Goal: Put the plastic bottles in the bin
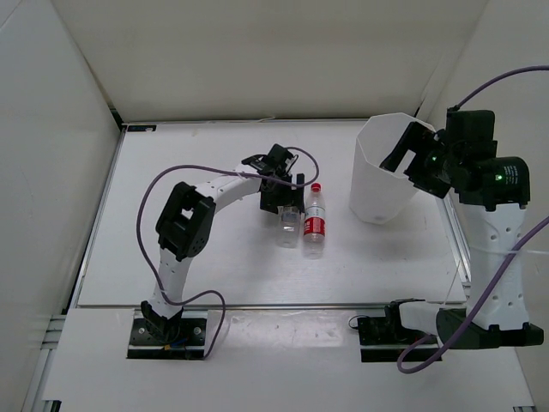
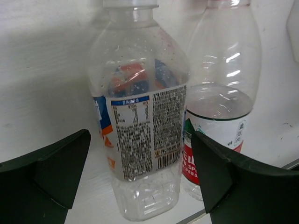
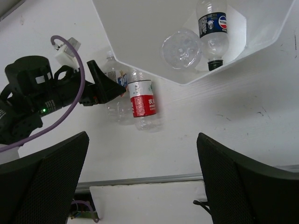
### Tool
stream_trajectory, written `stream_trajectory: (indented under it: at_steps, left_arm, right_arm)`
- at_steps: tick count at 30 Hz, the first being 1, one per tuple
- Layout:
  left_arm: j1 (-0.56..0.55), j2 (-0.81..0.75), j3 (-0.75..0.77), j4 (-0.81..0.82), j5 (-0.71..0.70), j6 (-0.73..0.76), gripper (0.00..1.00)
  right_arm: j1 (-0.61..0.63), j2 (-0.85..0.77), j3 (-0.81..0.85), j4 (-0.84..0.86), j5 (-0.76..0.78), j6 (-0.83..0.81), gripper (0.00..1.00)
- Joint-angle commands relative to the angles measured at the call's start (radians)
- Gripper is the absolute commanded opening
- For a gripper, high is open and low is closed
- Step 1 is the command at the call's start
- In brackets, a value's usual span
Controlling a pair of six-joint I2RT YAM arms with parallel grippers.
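A clear plastic bottle (image 2: pixel 140 135) with a white, orange and blue label lies on the table between the spread fingers of my left gripper (image 2: pixel 140 177), which is open and not touching it. A red-label bottle (image 1: pixel 315 221) with a red cap lies right beside it, also seen in the left wrist view (image 2: pixel 219 107). The tall white bin (image 1: pixel 382 176) stands at the back right. Inside the bin (image 3: pixel 135 32) lie two bottles, one with a dark cap (image 3: pixel 212 28) and one seen end-on (image 3: pixel 181 48). My right gripper (image 1: pixel 403 150) hangs open and empty above the bin's rim.
White walls close in the table (image 1: pixel 189 163) on the left, back and right. A metal rail (image 1: pixel 257 305) runs along the table's near edge. A purple cable (image 1: pixel 163 184) loops off the left arm.
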Motion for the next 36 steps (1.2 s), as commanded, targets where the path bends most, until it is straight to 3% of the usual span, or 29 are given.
stream_trajectory:
  at_steps: [1,2,4,6,11,13,16,17,20,25,27,30,33,36]
  left_arm:
    - [-0.003,0.017,0.003,0.017,0.079,-0.028,1.0]
    - [-0.003,0.042,-0.01,0.017,0.098,-0.028,1.0]
    - [-0.003,0.042,-0.037,0.017,0.145,-0.028,0.85]
    - [-0.003,0.015,-0.062,0.017,0.145,-0.018,0.77]
    - [0.007,-0.155,-0.032,-0.028,-0.034,-0.006,0.66]
    - [0.017,-0.194,0.051,-0.077,-0.123,0.003,0.66]
    - [0.017,-0.206,0.31,-0.091,-0.157,0.012,0.68]
    - [0.017,-0.194,0.475,-0.091,-0.157,0.029,0.7]
    - [0.007,-0.112,0.761,-0.091,-0.123,0.063,0.78]
    - [0.007,-0.053,0.821,0.151,-0.068,-0.007,0.78]
    - [-0.008,-0.006,0.909,0.217,-0.068,-0.038,0.77]
    - [-0.06,0.071,0.924,0.4,-0.051,-0.103,0.77]
    - [-0.118,0.131,0.915,0.461,-0.051,-0.121,0.75]
    - [-0.178,0.163,0.903,0.483,-0.051,-0.121,0.75]
  right_arm:
    - [0.0,-0.029,-0.008,-0.017,-0.01,-0.035,1.0]
    - [0.0,-0.04,-0.008,-0.017,-0.01,-0.035,1.0]
    - [0.0,-0.04,-0.028,-0.017,-0.01,-0.044,1.0]
    - [0.0,-0.049,-0.028,-0.017,-0.001,-0.044,1.0]
    - [0.0,-0.049,-0.028,-0.017,0.019,-0.035,1.0]
    - [0.0,-0.049,-0.028,-0.017,0.03,-0.022,1.0]
    - [0.0,-0.049,-0.028,-0.017,0.053,0.013,1.0]
    - [0.0,-0.059,-0.028,-0.017,0.053,0.013,0.99]
    - [-0.011,-0.096,-0.028,-0.006,0.053,0.03,0.97]
    - [-0.011,-0.156,0.029,-0.043,0.053,0.097,0.96]
    - [-0.011,-0.185,0.061,-0.106,0.053,0.125,0.97]
    - [-0.011,-0.219,0.162,-0.169,0.062,0.134,0.97]
    - [-0.011,-0.265,0.271,-0.169,0.042,0.123,0.99]
    - [-0.011,-0.305,0.251,-0.169,0.018,0.123,0.99]
